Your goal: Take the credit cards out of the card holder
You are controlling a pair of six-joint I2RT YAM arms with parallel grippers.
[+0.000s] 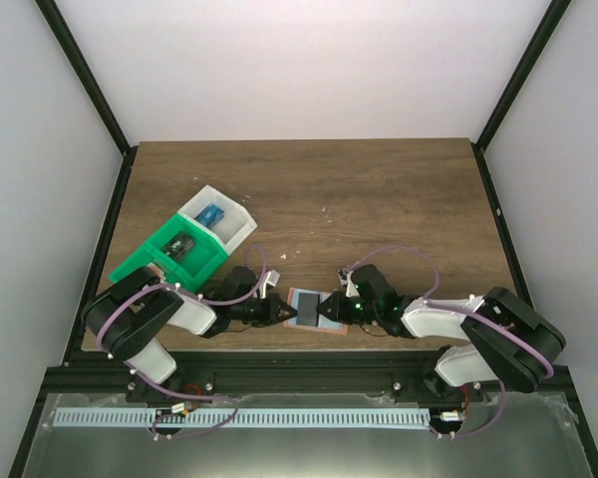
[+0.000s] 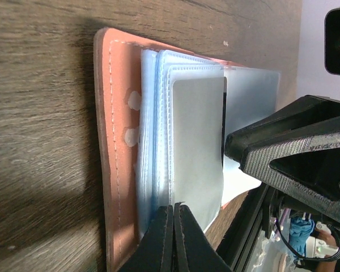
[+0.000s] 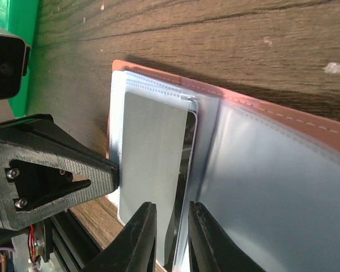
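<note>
The card holder lies open near the table's front edge, with salmon edging and light blue pockets. A dark credit card peeks as a thin strip from under the top pocket flap. My left gripper is shut, its tips on the near edge of that flap. The thin pocket edge is between them. From the opposite side my right gripper stands a little open over the holder's middle, its fingers either side of the dark strip. They do not clamp it.
A green tray and a white tray stand at the left behind my left arm. A blue card lies in the white one and a dark card in the green one. A black rail runs along the front edge.
</note>
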